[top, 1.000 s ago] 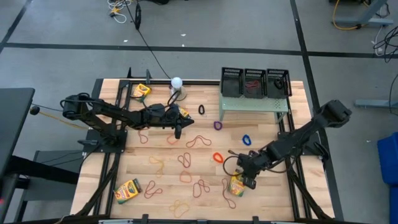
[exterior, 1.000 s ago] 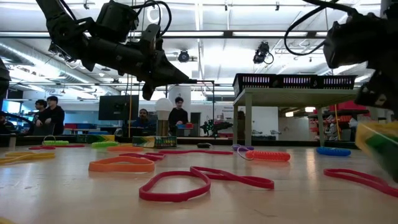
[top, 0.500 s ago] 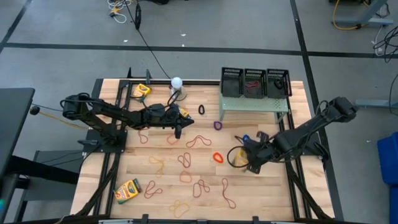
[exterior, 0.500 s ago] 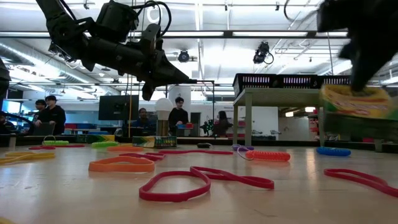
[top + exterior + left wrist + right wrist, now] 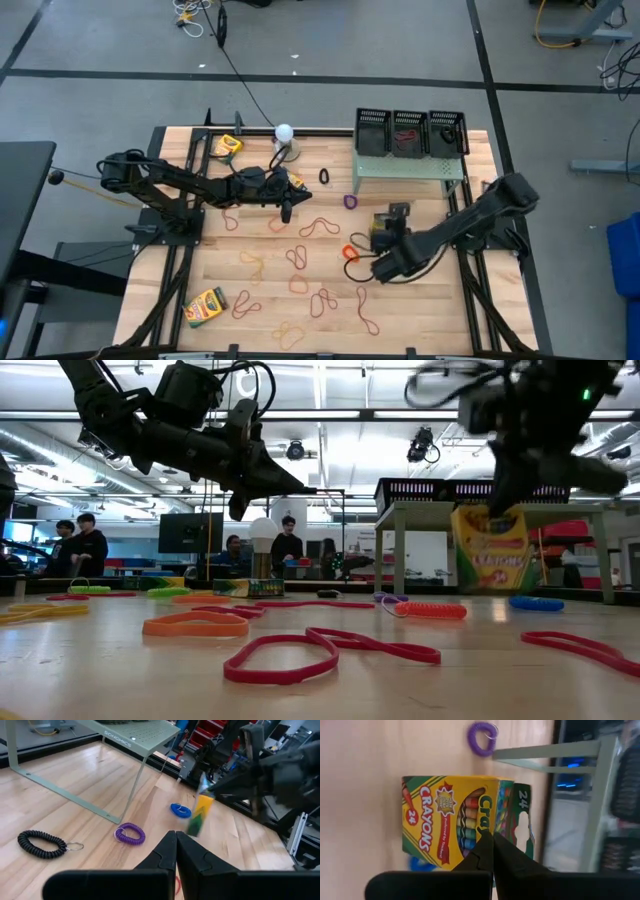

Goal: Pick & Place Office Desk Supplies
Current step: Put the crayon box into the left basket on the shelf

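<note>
"CRAYONS" and "24" on the crayon box (image 5: 452,822); "SONOMICS" on the riser (image 5: 120,735).

Grey floor (image 5: 330,60) with dark lines, bright ceiling lights (image 5: 330,455)

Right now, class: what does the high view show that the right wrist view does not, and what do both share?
Only the high view: the left gripper shut and empty over the rubber bands, the black mesh baskets, and a crayon box lying on the table. Only the right wrist view: the printed word CRAYONS on the held crayon box. Both: the right gripper shut on that box, and the purple coil.
</note>
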